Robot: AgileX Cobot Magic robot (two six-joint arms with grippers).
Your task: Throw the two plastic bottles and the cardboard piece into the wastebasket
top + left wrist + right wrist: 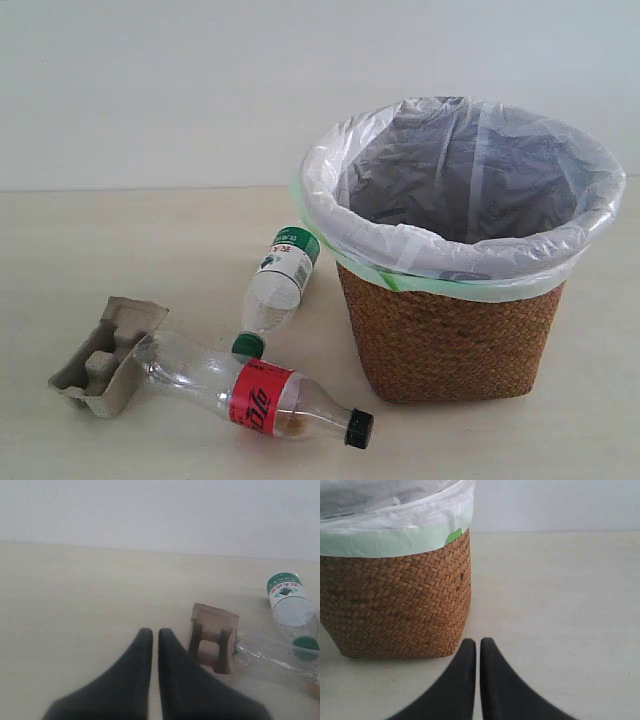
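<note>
We judge that the task is at its very first step: nothing is thrown yet, and no arm has reached for anything. The left gripper [150,635] hangs well above the table [120,240] with its two dark fingers almost together, only a thin slit between them, and it holds nothing. The right gripper [478,645] is in the same condition, nearly closed and empty, also well above the table. All three things to throw lie on the table at the wastebasket's left side, as the exterior view shows it. The green-capped bottle [280,285] lies nearest to the wastebasket, its bottom end close to the woven wall and its cap pointing away. The red-labelled bottle [255,395] lies a little farther out, with its black cap towards the wastebasket. The cardboard piece [100,360] is the farthest from the wastebasket and rests against the bottom end of this bottle. Whether the green cap touches the red-labelled bottle we cannot say for sure. The next move, we think, calls for a gripper to open, come down on one thing and carry it above the rim. We count two bottles, one cardboard piece, one wastebasket and two grippers.
</note>
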